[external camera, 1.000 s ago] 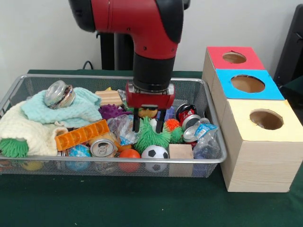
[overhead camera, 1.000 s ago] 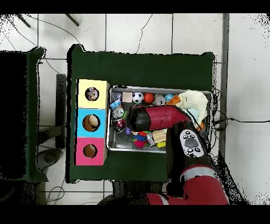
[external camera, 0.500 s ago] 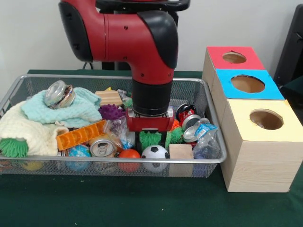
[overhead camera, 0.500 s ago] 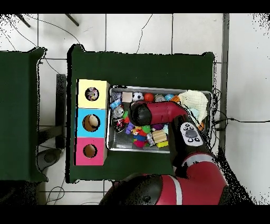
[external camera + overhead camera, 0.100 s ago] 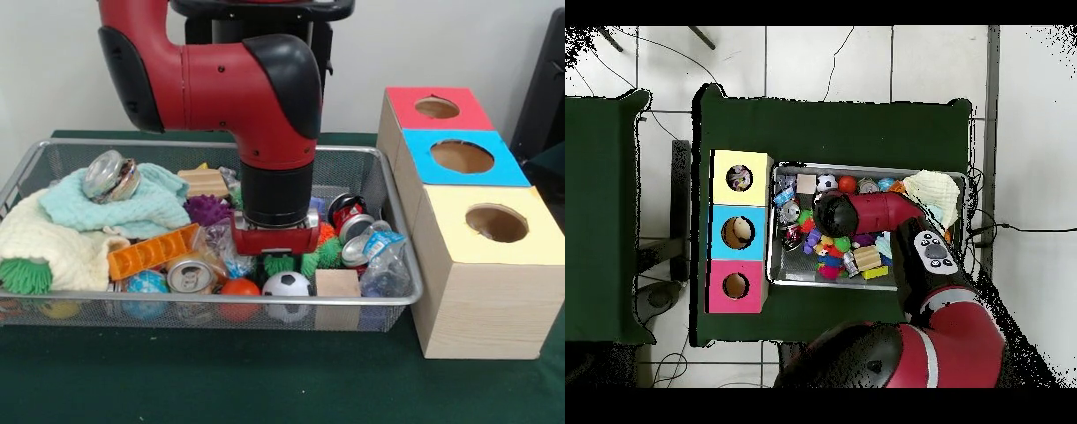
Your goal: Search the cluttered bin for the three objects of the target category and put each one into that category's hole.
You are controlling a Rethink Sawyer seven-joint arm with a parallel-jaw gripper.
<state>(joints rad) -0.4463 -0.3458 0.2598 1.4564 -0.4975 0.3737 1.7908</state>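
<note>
Front view: my claw (image 5: 274, 257) is sunk into the silver wire-mesh bin (image 5: 371, 296), directly above the green spiky rubber ball (image 5: 284, 263).
The ball lies straight below, behind the soccer ball (image 5: 288, 284); I cannot tell whether the claw is spread or pinching.

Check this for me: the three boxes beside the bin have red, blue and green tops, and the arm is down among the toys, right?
Not quite. The front view shows the third box top is yellow, not green. The red and blue tops are right, and the arm is down among the toys.

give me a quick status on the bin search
Gripper down in bin, fingers hidden. Green spiky toy beneath it. Soccer ball and wooden block crowd close.
</note>
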